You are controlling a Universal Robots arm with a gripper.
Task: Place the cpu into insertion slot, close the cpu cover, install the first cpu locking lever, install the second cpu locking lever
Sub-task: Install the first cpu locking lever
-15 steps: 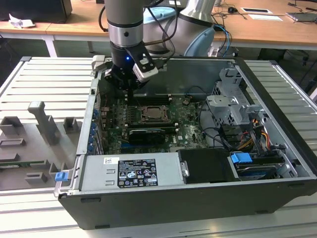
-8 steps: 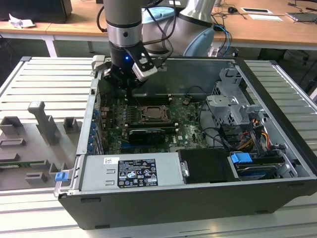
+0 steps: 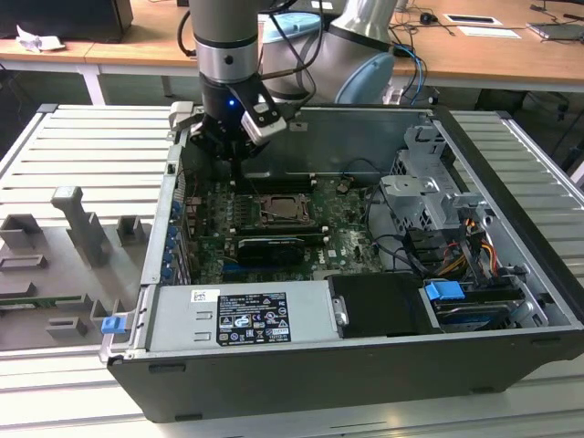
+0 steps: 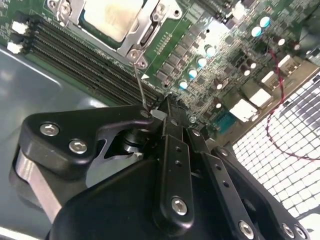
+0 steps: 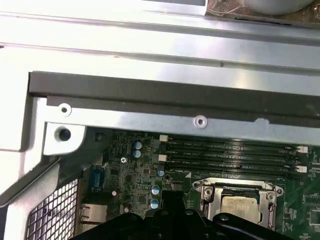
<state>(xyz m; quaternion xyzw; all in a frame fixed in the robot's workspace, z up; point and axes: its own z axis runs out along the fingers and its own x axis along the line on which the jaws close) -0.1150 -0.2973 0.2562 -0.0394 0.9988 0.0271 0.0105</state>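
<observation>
The cpu (image 4: pixel 112 17) lies in the insertion slot (image 3: pixel 287 212) on the green motherboard, its dull metal top showing through the window of the cpu cover (image 4: pixel 150 31), which lies flat over it. A thin wire locking lever (image 4: pixel 140 85) rises from the socket's corner up to my gripper (image 4: pixel 162 107). My gripper (image 3: pixel 239 178) hangs inside the case just to the exterior view's left of the socket, fingers together. The lever's end meets a fingertip; whether it is clamped is unclear. In the first wrist view the cpu (image 5: pixel 239 206) sits beside my gripper (image 5: pixel 170 197).
Long black memory slots (image 4: pixel 75 55) run beside the socket. The case's metal wall (image 5: pixel 150 122) stands close behind my gripper. A drive cage (image 3: pixel 424 192) with cables fills the exterior view's right, a power supply (image 3: pixel 242 315) the front. Grey fixtures (image 3: pixel 82 228) sit outside the case.
</observation>
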